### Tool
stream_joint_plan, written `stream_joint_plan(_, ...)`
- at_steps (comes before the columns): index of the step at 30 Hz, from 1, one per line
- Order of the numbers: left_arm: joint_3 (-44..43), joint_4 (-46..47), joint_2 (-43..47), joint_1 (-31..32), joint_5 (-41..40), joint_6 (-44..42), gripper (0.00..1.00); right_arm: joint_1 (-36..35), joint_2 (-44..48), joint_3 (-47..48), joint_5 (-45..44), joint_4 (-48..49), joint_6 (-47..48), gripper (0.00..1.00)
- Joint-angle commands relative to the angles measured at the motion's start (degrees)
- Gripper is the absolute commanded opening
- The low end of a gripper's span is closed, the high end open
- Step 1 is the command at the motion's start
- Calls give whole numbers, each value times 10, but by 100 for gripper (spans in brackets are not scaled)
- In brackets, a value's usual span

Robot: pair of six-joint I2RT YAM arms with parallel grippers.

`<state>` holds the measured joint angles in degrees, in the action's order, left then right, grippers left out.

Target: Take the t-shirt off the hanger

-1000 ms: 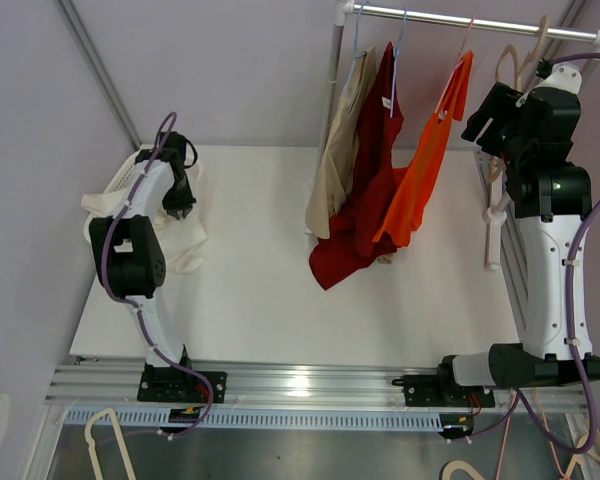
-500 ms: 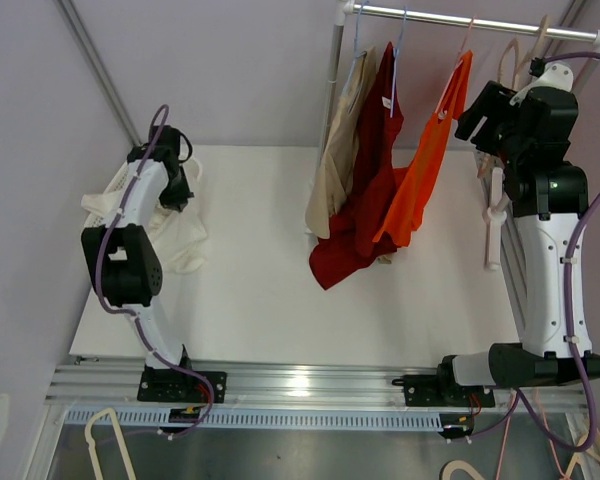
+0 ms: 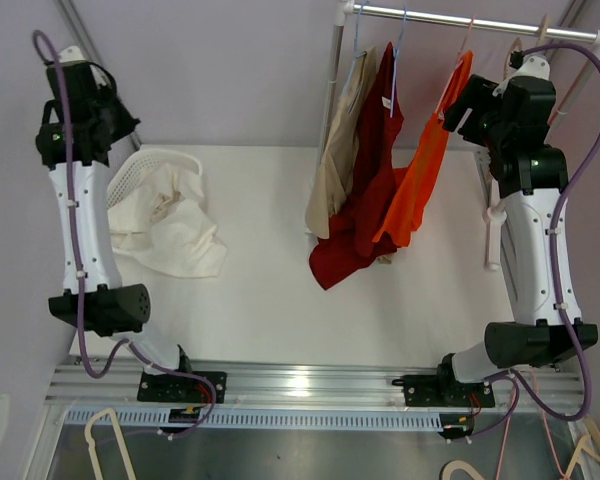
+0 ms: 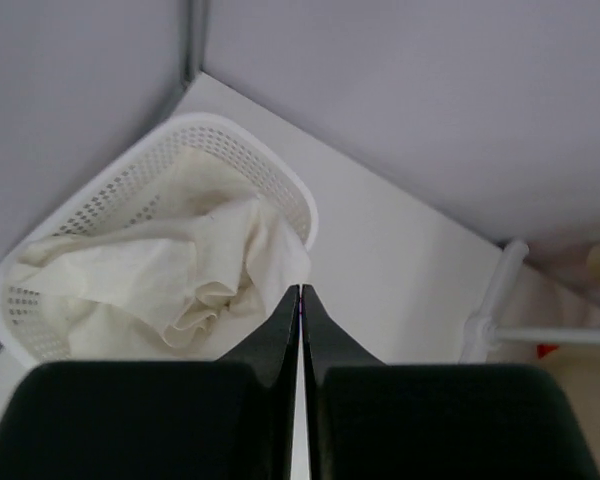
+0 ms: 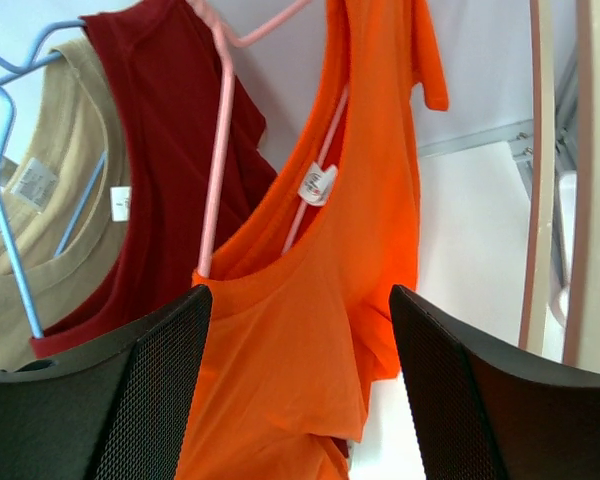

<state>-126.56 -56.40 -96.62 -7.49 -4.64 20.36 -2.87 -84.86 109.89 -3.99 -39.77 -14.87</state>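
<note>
An orange t-shirt (image 3: 420, 170) hangs on a pink hanger (image 5: 220, 150) from the rail (image 3: 450, 17), beside a dark red shirt (image 3: 365, 200) and a beige shirt (image 3: 335, 150). My right gripper (image 3: 460, 108) is open and empty, just right of the orange shirt's shoulder. In the right wrist view the orange t-shirt (image 5: 310, 340) fills the space between my right gripper's (image 5: 300, 295) open jaws, apart from them. My left gripper (image 3: 120, 125) is raised high at the far left. It is shut and empty in the left wrist view (image 4: 300, 290), above the basket.
A white perforated basket (image 3: 145, 165) at the table's back left holds a cream garment (image 3: 170, 235) that spills onto the table. Wooden hangers (image 3: 495, 215) hang at the right, also seen in the right wrist view (image 5: 540, 170). The rack post (image 3: 332, 90) stands behind the shirts.
My left arm has risen from the basket to high at the far left, leaving the cream garment spread out. My right gripper has moved left, closer to the orange t-shirt.
</note>
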Motion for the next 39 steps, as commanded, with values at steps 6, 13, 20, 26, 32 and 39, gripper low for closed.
stream_joint_plan(6,-39,19,-13,-75,-1,43,4,-27,-19,38,14,63,4,76)
stream_joint_plan(13,3,-8,-52,-72,4,14,54,-56,-68,81,1,70,1,76)
stream_joint_plan(20,40,-12,-80,-69,10,21,65,-67,-125,117,-49,79,3,69)
stream_joint_plan(26,49,-10,-55,-51,-12,10,65,-83,-162,160,-127,73,26,65)
stream_joint_plan(32,61,-8,-20,-12,-48,-5,66,-105,-167,170,-205,81,52,60)
stream_joint_plan(39,119,43,56,52,-61,-15,68,-113,-168,183,-263,92,86,63)
